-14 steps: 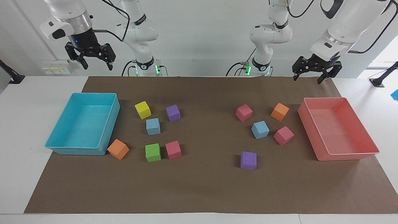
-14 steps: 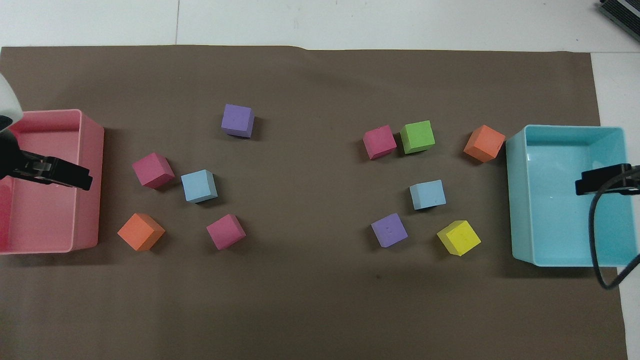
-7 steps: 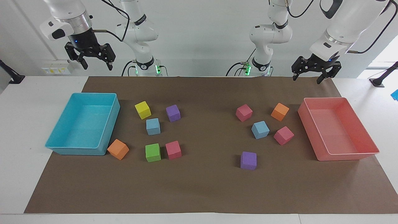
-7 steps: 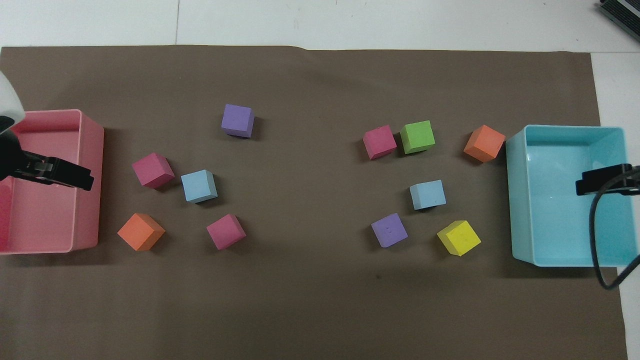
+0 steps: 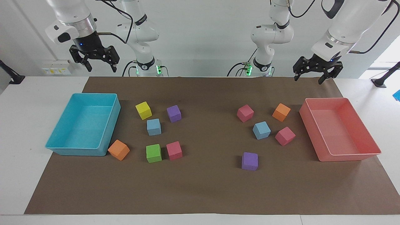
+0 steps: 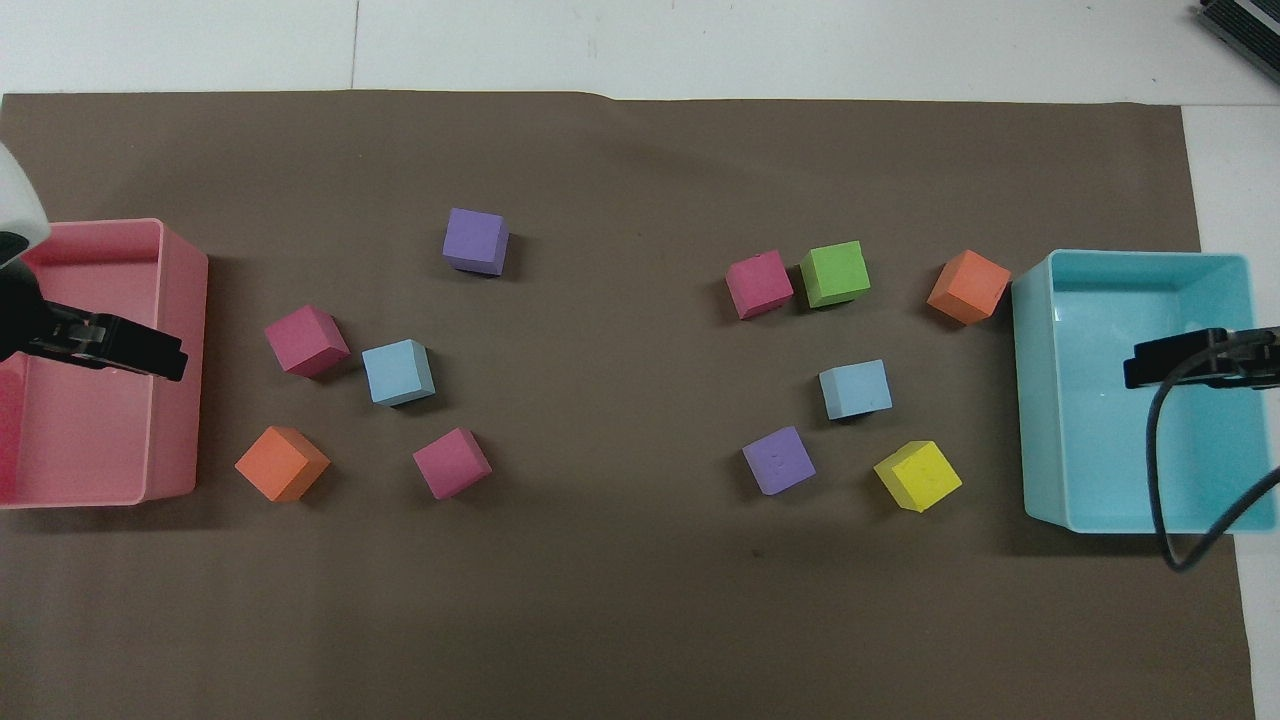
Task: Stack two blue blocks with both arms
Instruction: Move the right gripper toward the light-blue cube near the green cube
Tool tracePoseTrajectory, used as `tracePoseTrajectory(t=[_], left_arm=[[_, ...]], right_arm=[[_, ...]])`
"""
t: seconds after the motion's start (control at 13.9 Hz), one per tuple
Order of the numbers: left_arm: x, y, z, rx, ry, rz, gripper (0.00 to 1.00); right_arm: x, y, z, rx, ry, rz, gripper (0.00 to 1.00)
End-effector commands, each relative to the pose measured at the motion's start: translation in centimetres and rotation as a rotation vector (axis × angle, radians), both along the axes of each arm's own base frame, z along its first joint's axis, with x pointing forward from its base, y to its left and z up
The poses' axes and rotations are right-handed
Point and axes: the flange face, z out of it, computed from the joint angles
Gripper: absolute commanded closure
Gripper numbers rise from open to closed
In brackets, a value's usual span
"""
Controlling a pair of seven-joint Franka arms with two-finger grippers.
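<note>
While both arms hang raised above the table's robot-side edge, nothing is held, and the scene reads as follows.

Blue block, right arm's end: a small, matte, pale sky-blue cube [image 5: 154,127] that looks like foam, resting flat on the brown mat [image 5: 206,187]; it lies between the yellow cube [image 5: 143,110] and purple cube [image 5: 174,113] nearer the robots and the green cube [image 5: 153,153] and pink cube [image 5: 174,150] farther from them, touching none.

Blue block, left arm's end: a second cube [image 5: 261,130] of the same size and a slightly deeper sky blue, turned a little askew on the mat; it lies just beside a pink cube [image 5: 285,136], with another pink cube [image 5: 245,113] and an orange cube [image 5: 281,112] nearer the robots and a purple cube [image 5: 249,161] farther away.

Stacking: the two blue blocks are well apart, each alone on the mat.

Right gripper [image 5: 99,66]: up in the air over the robot-side edge of the table near the turquoise tray [image 5: 106,131], fingers spread wide, empty.

Left gripper [image 5: 308,78]: up in the air over the mat's edge near the pink tray [image 5: 315,131], fingers spread wide, empty.

Other: an orange cube [image 5: 118,150] touches the turquoise tray's corner.
</note>
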Motion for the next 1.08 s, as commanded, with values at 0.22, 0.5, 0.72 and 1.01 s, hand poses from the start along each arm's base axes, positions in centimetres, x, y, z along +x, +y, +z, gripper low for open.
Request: tracePoseTrajectory(t=[0.22, 0.5, 0.72, 1.01], left_arm=[[-0.2, 0.0, 0.3, -0.008, -0.008, -0.001, 0.0], [-0.2, 0.0, 0.3, -0.008, -0.008, -0.001, 0.0], [-0.3, 0.0, 0.3, -0.008, -0.007, -0.001, 0.0], [-0.2, 0.0, 0.2, -0.008, -0.007, -0.001, 0.0]], right_arm=[[1.5, 2.9, -4.7, 0.019, -0.026, 0.069, 0.0], [3.2, 5.6, -10.5, 0.038, -0.012, 0.103, 0.0], [4.7, 8.0, -15.1, 0.032, 0.031, 0.14, 0.0], [4.6, 9.4, -20.9, 0.032, 0.009, 0.174, 0.0]])
